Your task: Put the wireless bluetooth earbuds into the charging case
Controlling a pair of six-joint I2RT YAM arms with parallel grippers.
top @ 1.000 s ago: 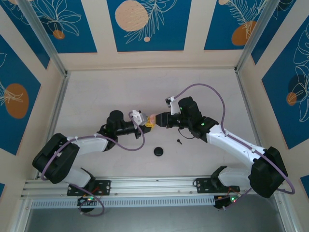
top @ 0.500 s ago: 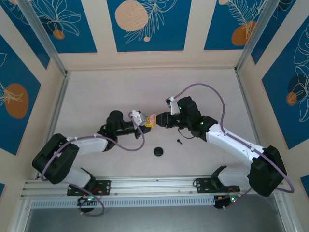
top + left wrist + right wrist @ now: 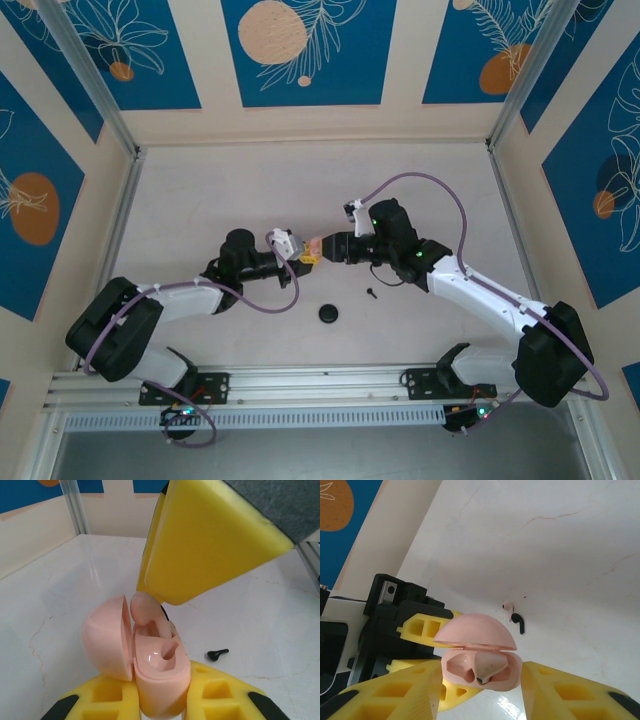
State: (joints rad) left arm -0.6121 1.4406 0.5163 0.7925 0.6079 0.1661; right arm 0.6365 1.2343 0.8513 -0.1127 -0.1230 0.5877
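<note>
Left gripper point(image 3: 160, 700) clamped on open pink charging case point(image 3: 152, 667), at table centre. Right gripper point(image 3: 481, 677) jaws parted, gripping nothing. Right wrist view shows pale bud-shaped piece point(image 3: 487, 666) inside case; top view adds black disc point(image 3: 329, 313) near loose black earbud point(image 3: 371, 293) on table point(image 3: 220, 200).

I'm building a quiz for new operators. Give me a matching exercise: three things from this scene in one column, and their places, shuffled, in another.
Things:
1. pink case
2. black earbud
3. black disc

Places:
A. on the table, nearest the arm bases
B. on the table, just right of the black disc
C. lid open, between the left fingers

Pairs: 1-C, 2-B, 3-A.
</note>
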